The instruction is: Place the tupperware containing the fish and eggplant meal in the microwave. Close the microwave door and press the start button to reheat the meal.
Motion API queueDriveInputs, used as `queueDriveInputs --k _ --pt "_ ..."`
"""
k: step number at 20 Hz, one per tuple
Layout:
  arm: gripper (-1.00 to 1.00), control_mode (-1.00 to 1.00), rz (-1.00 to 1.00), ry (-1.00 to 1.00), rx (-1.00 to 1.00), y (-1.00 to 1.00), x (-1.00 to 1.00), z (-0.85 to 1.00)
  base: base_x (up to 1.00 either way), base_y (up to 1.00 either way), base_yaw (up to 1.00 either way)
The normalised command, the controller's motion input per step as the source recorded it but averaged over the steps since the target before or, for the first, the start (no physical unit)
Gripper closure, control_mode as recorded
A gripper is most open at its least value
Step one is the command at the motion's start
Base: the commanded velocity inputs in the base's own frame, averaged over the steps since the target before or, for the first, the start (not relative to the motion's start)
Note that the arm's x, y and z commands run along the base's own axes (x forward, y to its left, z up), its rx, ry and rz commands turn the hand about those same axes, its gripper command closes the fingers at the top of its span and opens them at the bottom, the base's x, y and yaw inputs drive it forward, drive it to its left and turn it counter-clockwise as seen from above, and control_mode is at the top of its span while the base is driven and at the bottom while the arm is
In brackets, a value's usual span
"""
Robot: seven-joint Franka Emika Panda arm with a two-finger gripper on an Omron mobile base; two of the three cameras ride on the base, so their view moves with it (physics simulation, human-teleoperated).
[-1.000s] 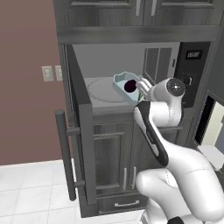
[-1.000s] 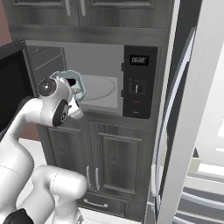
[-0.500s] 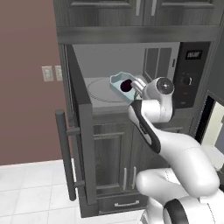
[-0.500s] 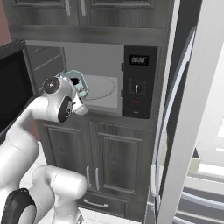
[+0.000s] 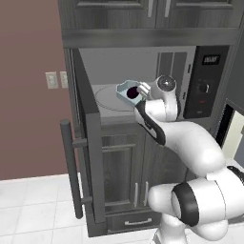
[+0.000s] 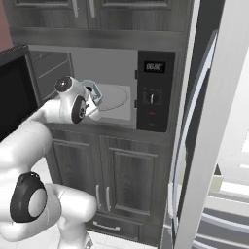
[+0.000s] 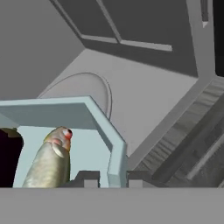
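Compared with a second ago I've got the arm reaching further in: the hand and the tupperware have shifted from the cavity's right side toward its middle, now held in the air over the round turntable inside the microwave. Base views haven't moved.

Hand is pinching the tupperware's rim, one fingertip inside the wall and the other outside (clear in the hand view). The tupperware is tilted in the left base view, its open side facing the camera. Inside it, the fish lies lengthwise along the bottom, with the dark eggplant beside it.

The microwave door stands wide open to the left, bar handle vertical on its outer face. Nothing I can see sits between the tupperware and the turntable. The white fridge door stands open at right.

Control panel sits right of the cavity, with a digital display on top (digits too blurred to read), a round dial below it and a small red mark under that. Two pale wall plates sit on the brown wall.
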Motion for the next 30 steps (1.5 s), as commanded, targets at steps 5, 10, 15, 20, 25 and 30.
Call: queueDriveInputs --k 5,10,15,20,25,30 --pt "1.0 -1.0 0.0 0.05 0.0 0.0 0.55 -0.04 0.0 0.0 0.0" --pt "1.0 -1.0 0.0 0.0 0.0 0.0 0.46 -0.22 0.0 0.0 0.0" --pt "1.0 -1.0 0.0 0.0 0.0 0.0 0.42 -0.31 0.0 0.0 0.0" --pt "1.0 -1.0 0.0 0.0 0.0 0.0 0.44 -0.17 0.0 0.0 0.0" --pt "1.0 -1.0 0.0 0.0 0.0 0.0 0.48 -0.03 0.0 0.0 0.0" --pt "1.0 -1.0 0.0 0.03 0.0 0.0 0.48 0.0 0.0 0.0 0.0"
